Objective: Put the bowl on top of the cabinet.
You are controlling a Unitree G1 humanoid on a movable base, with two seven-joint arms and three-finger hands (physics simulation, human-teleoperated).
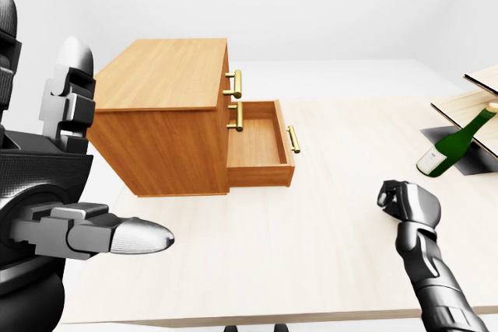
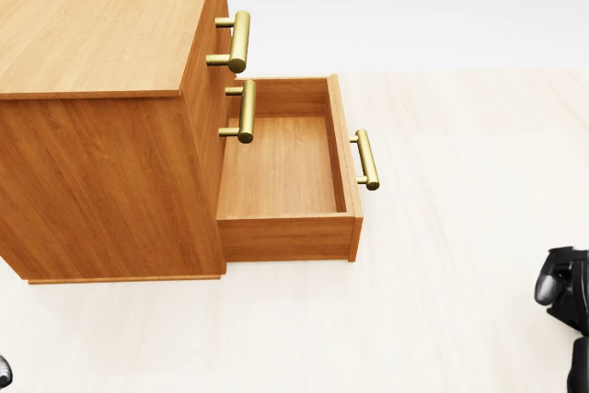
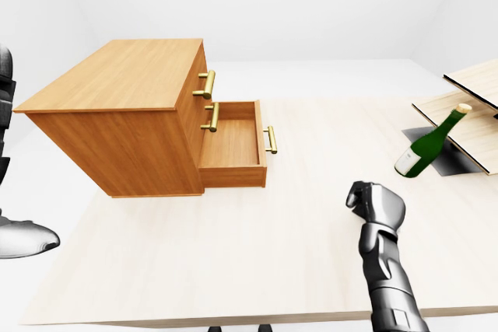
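Observation:
The wooden cabinet (image 1: 167, 118) stands at the left of the table, its flat top (image 2: 101, 16) bare. Its bottom drawer (image 2: 283, 167) is pulled out and holds nothing. No bowl shows in any view now. My right hand (image 1: 408, 201) hovers over the table to the right of the cabinet, curled into a fist with nothing visible in it; it also shows at the head view's right edge as my right hand (image 2: 563, 287). My left hand (image 1: 101, 184) fills the left of the left-eye view, raised with fingers spread, well short of the cabinet.
A green bottle (image 1: 455, 141) leans at the table's right beside slanted wooden boards (image 1: 478, 103) and a dark mat. Brass handles (image 2: 237, 40) stick out of the cabinet's drawer side. The pale table (image 1: 342, 153) stretches between drawer and bottle.

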